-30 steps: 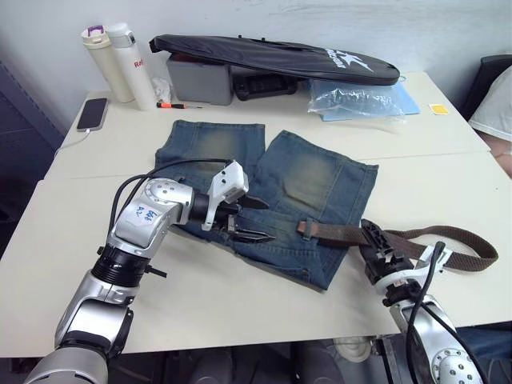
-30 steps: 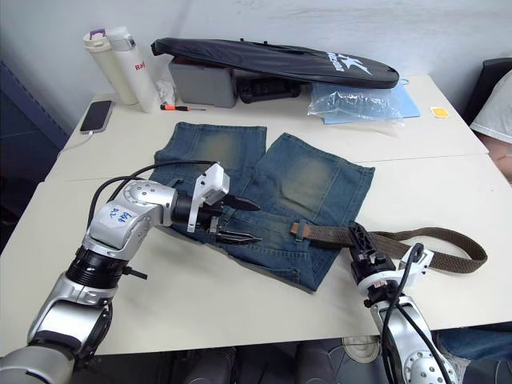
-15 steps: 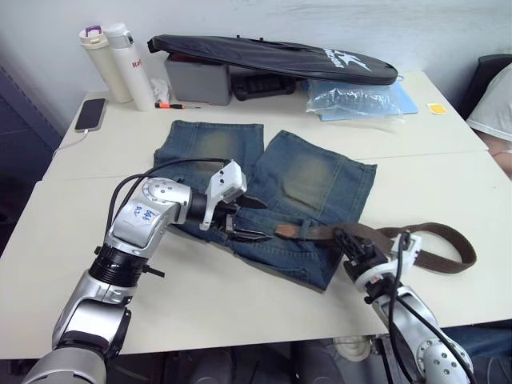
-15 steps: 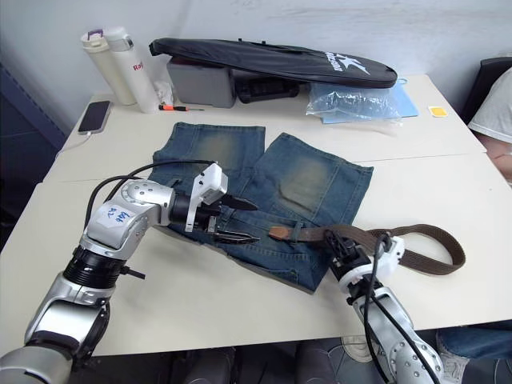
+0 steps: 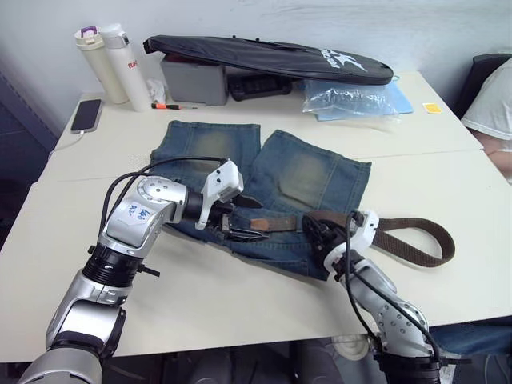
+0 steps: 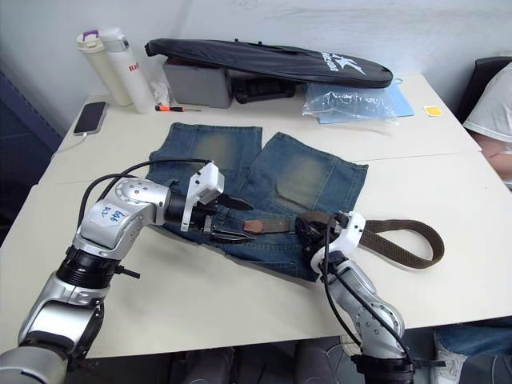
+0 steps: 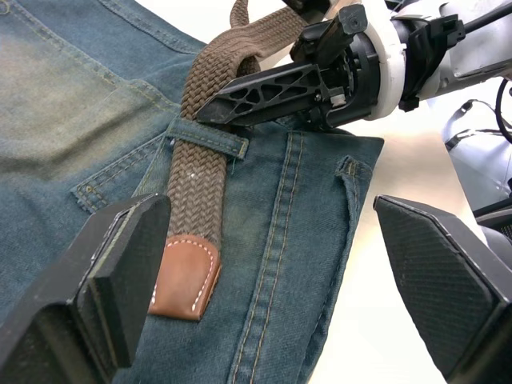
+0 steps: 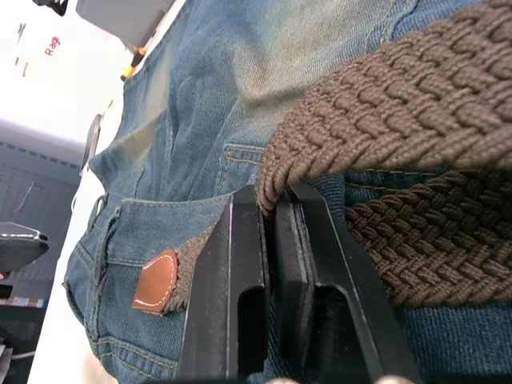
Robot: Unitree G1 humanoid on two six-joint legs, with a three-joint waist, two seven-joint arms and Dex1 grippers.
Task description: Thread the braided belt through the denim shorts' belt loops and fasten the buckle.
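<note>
The denim shorts (image 5: 308, 178) lie flat on the table, waistband toward me. The braided belt (image 5: 404, 233) runs along the waistband and curls into a loop off to the right. In the left wrist view it passes under one of the belt loops (image 7: 210, 138), and its tan leather tip (image 7: 182, 277) lies on the denim. My left gripper (image 5: 254, 220) is open, its fingers straddling that tip. My right gripper (image 5: 317, 232) is shut on the belt just right of that loop, the strap pinched between its fingers (image 8: 240, 264). The buckle is hidden.
Two bottles (image 5: 112, 56), a phone (image 5: 86, 114), a grey box (image 5: 192, 80), a long black bag (image 5: 264, 54) and a plastic bag (image 5: 352, 96) line the far table edge. A person's sleeve (image 5: 492, 100) shows at the right edge.
My right gripper has closed on the belt and slid left along the waistband, carrying the tip through the loop to between my left gripper's fingers. The left arm has held still.
</note>
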